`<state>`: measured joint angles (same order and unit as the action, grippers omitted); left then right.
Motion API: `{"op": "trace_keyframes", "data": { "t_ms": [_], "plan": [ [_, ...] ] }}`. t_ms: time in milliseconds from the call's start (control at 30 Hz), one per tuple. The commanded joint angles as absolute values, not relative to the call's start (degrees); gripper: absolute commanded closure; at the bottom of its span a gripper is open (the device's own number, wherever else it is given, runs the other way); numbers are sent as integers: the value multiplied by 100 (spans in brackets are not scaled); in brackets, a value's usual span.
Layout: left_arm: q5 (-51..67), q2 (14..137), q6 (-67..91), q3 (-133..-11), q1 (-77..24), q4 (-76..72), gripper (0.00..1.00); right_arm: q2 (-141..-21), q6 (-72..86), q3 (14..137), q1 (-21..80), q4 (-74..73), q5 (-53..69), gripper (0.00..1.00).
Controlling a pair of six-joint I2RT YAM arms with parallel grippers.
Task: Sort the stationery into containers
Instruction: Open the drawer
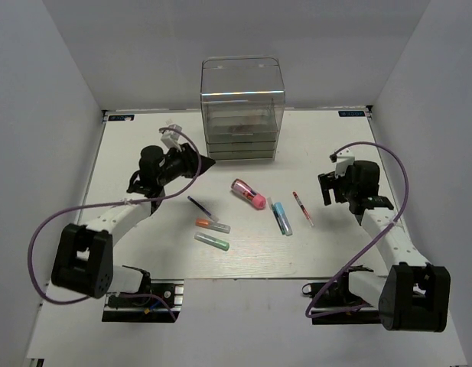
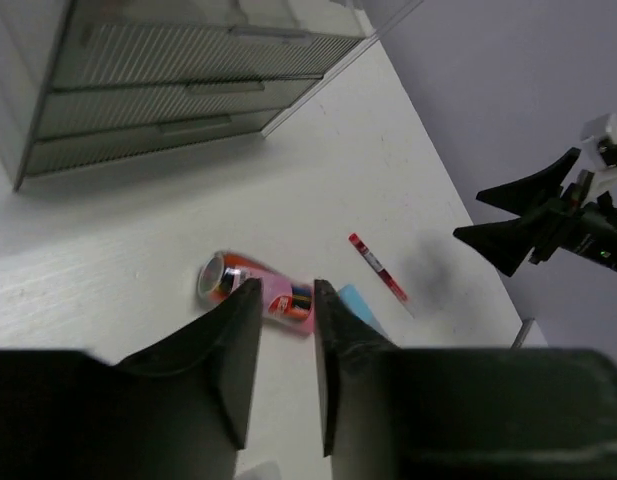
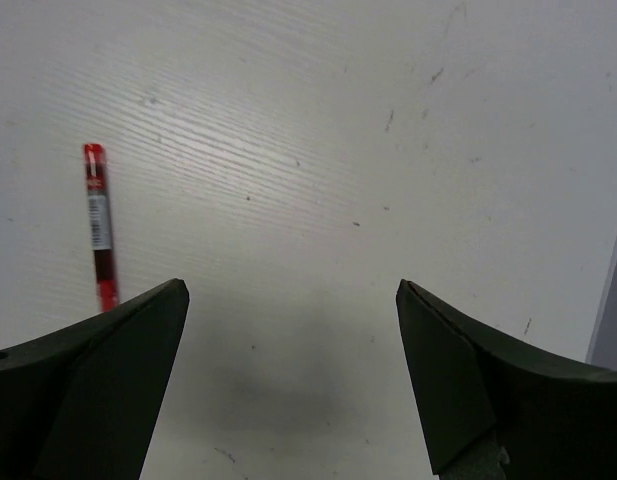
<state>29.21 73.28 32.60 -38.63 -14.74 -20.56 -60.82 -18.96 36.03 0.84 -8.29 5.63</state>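
The stationery lies mid-table: a pink stubby cylinder [image 1: 249, 194], a thin dark pen [image 1: 199, 206], an orange-tipped marker [image 1: 213, 225], a green-tipped marker [image 1: 212, 241], a light-blue marker [image 1: 281, 217] and a thin red pen [image 1: 302, 208]. The clear drawer organiser [image 1: 242, 107] stands at the back. My left gripper [image 1: 207, 162] hovers left of the cylinder, its jaws a narrow gap apart and empty. In the left wrist view the cylinder [image 2: 223, 278] lies just beyond that gripper [image 2: 287, 287]. My right gripper [image 3: 290, 290] is wide open over bare table, right of the red pen [image 3: 100, 225].
White walls close in the table on the left, right and back. In the left wrist view the organiser's ribbed drawers [image 2: 178, 90] fill the upper left, and the right gripper [image 2: 468, 216] shows at the far right. Purple cables loop beside both arms.
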Motion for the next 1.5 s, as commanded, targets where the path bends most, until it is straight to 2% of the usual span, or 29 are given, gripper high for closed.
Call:
{"op": "trace_keyframes", "data": {
  "t_ms": [0, 67, 167, 367, 467, 700, 1000, 1067, 1200, 1467],
  "plan": [
    [2734, 8047, 3867, -4464, -1757, -2917, 59, -6327, -2030, 3929, 70, -1028, -261, 10],
    [2506, 8427, 4007, -4868, -2003, -3102, 48, -6355, -2065, 3973, 70, -1020, -395, 10],
    [2077, 9060, 4385, -5194, -2328, -3549, 44, -6232, -2100, 3964, 88, -993, -440, 10],
    [1066, 9773, 5009, -5414, -2759, -4245, 28, -6038, -2145, 3920, 79, -967, -404, 10],
    [678, 10028, 5168, -5537, -2908, -4342, 27, -5994, -2153, 3929, 88, -1010, -325, 10],
    [-622, 10204, 5791, -5432, -3094, -4947, 27, -5924, -2311, 3929, 97, -1142, -53, 10],
    [-1326, 10556, 6381, -5581, -3146, -4668, 33, -5634, -2575, 3753, 88, -1064, 606, 10],
    [-1397, 10626, 6451, -5634, -3146, -4606, 35, -5529, -2610, 3692, 97, -1037, 641, 14],
    [-1503, 10740, 6557, -5748, -3146, -4605, 38, -5423, -2637, 3647, 97, -993, 756, 29],
    [-1503, 11056, 6820, -6100, -3146, -4422, 41, -5414, -2672, 3586, 106, -958, 782, 36]
  ]
}}
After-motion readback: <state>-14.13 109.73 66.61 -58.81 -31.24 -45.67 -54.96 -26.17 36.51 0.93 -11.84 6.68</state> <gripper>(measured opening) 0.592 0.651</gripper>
